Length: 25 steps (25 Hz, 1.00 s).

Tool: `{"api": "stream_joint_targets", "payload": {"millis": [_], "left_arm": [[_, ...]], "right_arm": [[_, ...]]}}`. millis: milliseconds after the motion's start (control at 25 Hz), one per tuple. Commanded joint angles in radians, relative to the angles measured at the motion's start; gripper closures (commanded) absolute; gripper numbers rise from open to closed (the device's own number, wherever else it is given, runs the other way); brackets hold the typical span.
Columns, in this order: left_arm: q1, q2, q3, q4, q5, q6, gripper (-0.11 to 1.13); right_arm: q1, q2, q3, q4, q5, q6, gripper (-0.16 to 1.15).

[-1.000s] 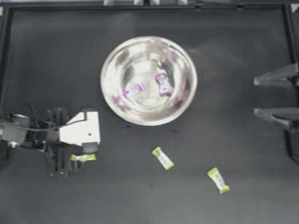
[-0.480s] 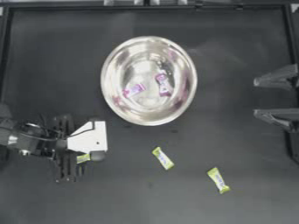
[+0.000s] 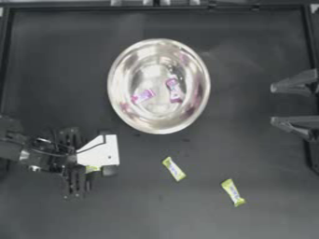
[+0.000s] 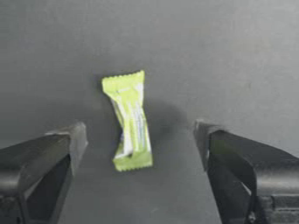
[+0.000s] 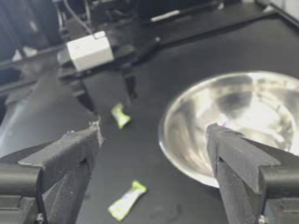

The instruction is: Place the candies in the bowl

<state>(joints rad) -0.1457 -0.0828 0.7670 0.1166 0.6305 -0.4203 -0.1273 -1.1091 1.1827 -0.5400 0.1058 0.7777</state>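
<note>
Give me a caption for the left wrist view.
Open left pincer straddling a yellow-green candy lying on the dark table.

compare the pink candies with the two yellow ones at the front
The pink candies already lie in the bowl; the two yellow candies lie on the bare table outside it. Colour differs: pink-purple versus yellow-green. Both pairs are small oblong wrapped sweets that no gripper is touching.

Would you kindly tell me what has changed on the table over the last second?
The left gripper has shifted toward the table's middle and now hangs with open jaws over a yellow-green candy, not yet holding it. Unchanged: the bowl with two pink-purple candies, two other yellow-green candies, and the parked right gripper.
</note>
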Motion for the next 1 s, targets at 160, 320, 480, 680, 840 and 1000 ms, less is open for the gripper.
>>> {"api": "stream_joint_targets", "payload": {"millis": [160,320,480,680,840,1000], "left_arm": [[-0.002,0.005,-0.026,0.029,-0.006,-0.023,0.0],[-0.002,0.023,-0.029,0.032,-0.006,-0.025,0.01],[-0.002,0.046,-0.032,0.032,-0.006,-0.025,0.07],[-0.002,0.058,-0.035,0.032,-0.006,-0.025,0.15],[-0.002,0.066,-0.037,0.034,-0.006,-0.025,0.17],[-0.002,0.077,-0.037,0.034,-0.006,-0.025,0.2]], "right_arm": [[0.002,0.006,-0.006,0.003,-0.018,0.0,-0.01],[0.002,0.006,-0.006,0.002,-0.018,0.0,-0.01],[0.002,0.006,-0.006,0.002,-0.018,0.0,-0.01],[0.002,0.006,-0.008,0.003,-0.018,0.0,-0.01],[0.002,0.006,-0.011,0.002,-0.018,0.0,-0.01],[0.002,0.006,-0.012,0.002,-0.02,0.0,-0.01]]}}
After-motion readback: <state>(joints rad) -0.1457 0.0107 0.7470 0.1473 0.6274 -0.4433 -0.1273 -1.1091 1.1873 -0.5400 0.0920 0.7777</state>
